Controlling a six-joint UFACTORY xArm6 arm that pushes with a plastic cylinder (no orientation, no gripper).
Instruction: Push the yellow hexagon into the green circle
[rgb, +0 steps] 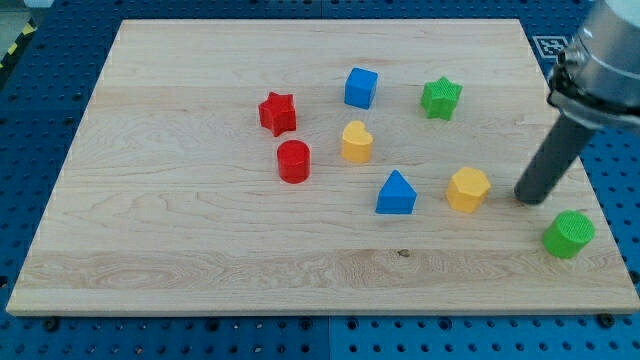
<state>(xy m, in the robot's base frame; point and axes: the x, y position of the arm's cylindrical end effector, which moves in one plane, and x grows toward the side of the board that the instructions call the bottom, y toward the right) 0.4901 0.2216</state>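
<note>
Arm enters from the table's top right corner, rod slanting down and left, my tip (533, 197) resting on the board near the right edge. No gripper on this rig, just the bare rod, and it touches no block. Yellow hexagon (468, 189) sits just left of the tip, small gap between. Green circle (568, 234) lies near the bottom right corner, close to the right edge. Blue triangular block (396, 193) sits left of the hexagon.

Robotics lab, blue perforated bench (60, 60), wooden board (200, 230)
</note>
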